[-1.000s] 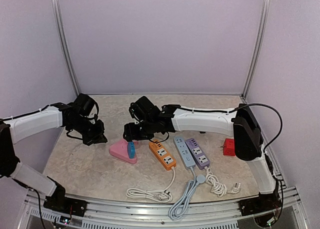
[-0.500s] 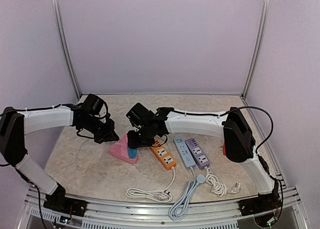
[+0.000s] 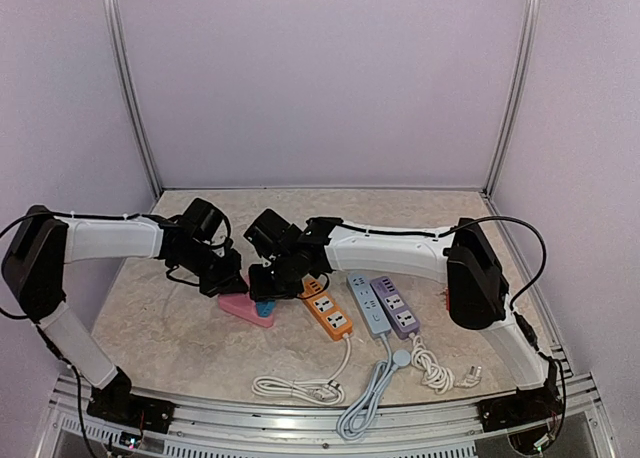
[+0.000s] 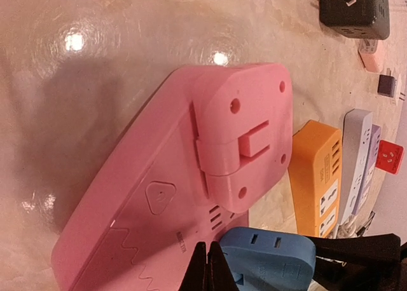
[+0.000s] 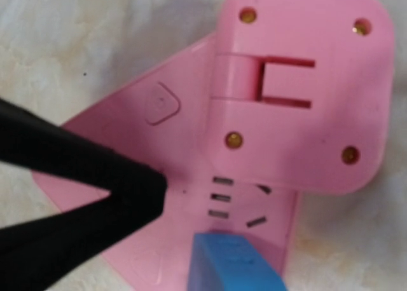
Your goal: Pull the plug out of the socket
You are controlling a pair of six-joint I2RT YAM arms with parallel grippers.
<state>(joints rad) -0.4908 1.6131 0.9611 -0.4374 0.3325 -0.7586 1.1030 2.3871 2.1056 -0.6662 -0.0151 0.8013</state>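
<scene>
Plainly, left claw (image 4: 207,260) pressed together over pink socket (image 4: 159,176), print unreadable; right claw (image 3: 266,290) at blue plug (image 4: 267,259), grip unclear.

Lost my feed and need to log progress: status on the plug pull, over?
Left hand shut, tips over pink socket. Right hand at blue plug, grip unconfirmed. Plug seated in socket. Orange strip alongside, not blocking.

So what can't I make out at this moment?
Whether the right tool grips the blue plug: top view, its wrist covers it; left wrist view shows one finger only.
Rest of the plug: both wrist views, cut by the bottom edge.
Plug pins: hidden inside the pink socket.
</scene>
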